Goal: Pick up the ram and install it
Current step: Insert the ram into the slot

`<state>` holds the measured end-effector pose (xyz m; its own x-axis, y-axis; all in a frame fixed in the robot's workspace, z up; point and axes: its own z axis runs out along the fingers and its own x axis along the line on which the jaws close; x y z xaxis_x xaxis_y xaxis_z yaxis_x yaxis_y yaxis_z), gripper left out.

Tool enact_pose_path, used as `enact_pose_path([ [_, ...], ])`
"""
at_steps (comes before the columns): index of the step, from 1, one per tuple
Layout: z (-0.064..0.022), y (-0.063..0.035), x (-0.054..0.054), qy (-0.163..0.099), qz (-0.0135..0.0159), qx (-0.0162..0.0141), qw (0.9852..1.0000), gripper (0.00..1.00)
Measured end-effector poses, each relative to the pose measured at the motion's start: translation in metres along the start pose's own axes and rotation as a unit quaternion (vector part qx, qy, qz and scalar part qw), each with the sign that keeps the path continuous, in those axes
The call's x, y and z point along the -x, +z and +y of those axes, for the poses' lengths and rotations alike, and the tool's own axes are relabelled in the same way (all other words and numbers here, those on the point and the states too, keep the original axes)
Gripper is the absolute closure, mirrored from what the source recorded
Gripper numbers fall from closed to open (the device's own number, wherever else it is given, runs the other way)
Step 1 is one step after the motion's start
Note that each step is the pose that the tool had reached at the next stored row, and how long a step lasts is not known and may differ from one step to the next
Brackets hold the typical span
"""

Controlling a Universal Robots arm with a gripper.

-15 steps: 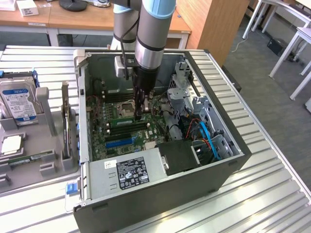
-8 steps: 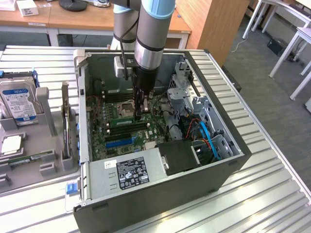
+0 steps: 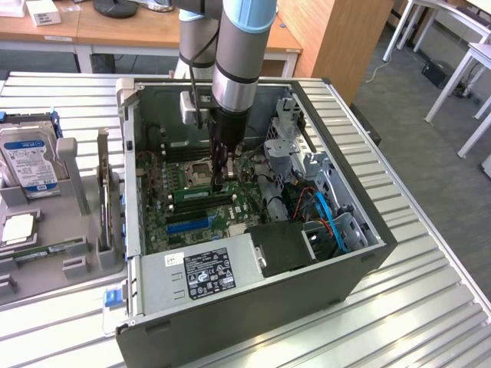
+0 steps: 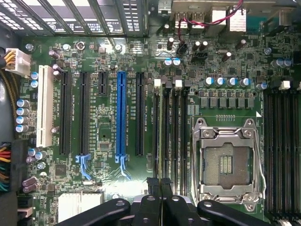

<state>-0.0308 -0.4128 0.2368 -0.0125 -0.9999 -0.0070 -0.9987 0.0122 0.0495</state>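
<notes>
Inside the open computer case (image 3: 322,299) on the ribbed metal desk (image 3: 437,307), in the exterior view, the arm (image 3: 234,69) reaches straight down to the green board. Its pincer (image 3: 224,178) sits at one end of the ram (image 3: 198,196), a green stick lying along the memory slots (image 3: 192,205) just beside the processor socket (image 3: 201,170). Well apart, toward the exterior view's left, a hard drive (image 3: 27,157) stands in a grey tray (image 3: 84,192).

From the wrist view, the pincer (image 4: 160,183) has its two black fingers (image 4: 154,189) drawn together over the row of memory slots (image 4: 170,127), between a blue slot (image 4: 121,113) and the processor socket (image 4: 228,162). Whether they pinch the stick I cannot tell.
</notes>
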Motion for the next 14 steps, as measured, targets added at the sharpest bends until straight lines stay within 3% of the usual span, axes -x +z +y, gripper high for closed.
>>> enact_pose_path([
  [14, -0.0002, 0.0041, 0.0000, 0.000, 0.0000, 0.0000, 1.0000, 0.88],
])
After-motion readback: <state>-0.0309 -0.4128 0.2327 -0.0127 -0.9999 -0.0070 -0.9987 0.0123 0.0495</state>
